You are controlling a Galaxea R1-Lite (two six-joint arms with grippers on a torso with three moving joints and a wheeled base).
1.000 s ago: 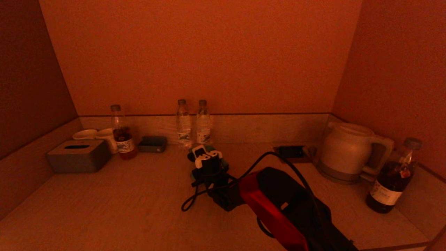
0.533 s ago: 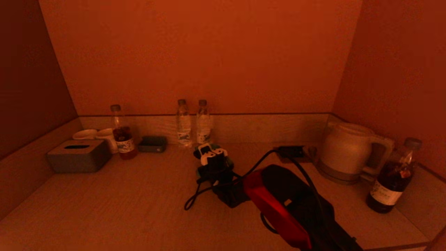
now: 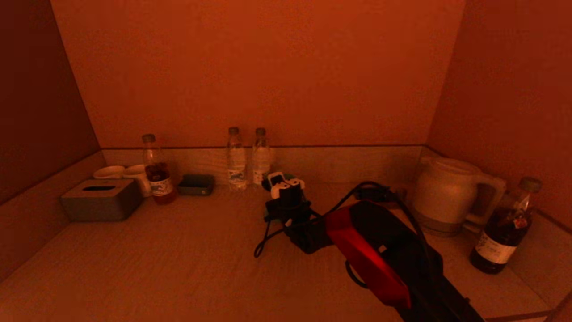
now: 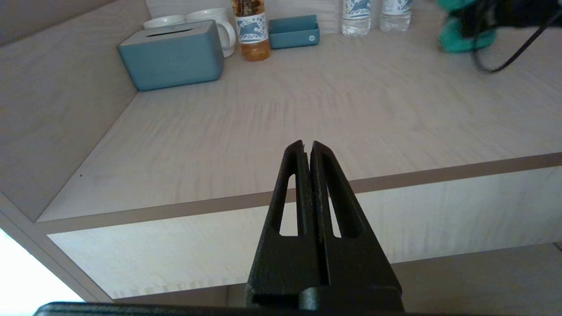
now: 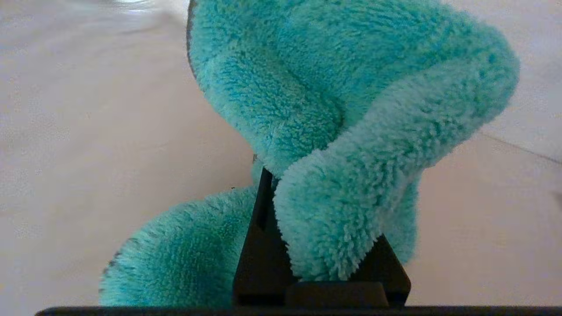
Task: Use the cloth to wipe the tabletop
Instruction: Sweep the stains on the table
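Observation:
The pale wood-grain tabletop (image 3: 156, 259) fills the alcove. My right gripper (image 3: 283, 182) is low over its back middle, just in front of the two water bottles, and it is shut on the cloth. The fluffy green cloth (image 5: 351, 109) bulges out around the black fingers (image 5: 263, 206) and rests on the wood. From the left wrist view the cloth (image 4: 461, 37) shows as a green bundle under the right arm. My left gripper (image 4: 307, 145) is shut and empty, held off the table's front edge, out of the head view.
A grey tissue box (image 3: 100, 200), two mugs (image 3: 120, 173), a tea bottle (image 3: 156, 176) and a small dark tray (image 3: 195, 184) stand at the back left. Two water bottles (image 3: 248, 158) stand at the back rim. The kettle (image 3: 447, 194) and a dark bottle (image 3: 505, 228) stand at the right.
My right gripper has slid the cloth toward the back and to the right, ending close to the water bottles. Nothing else has moved.

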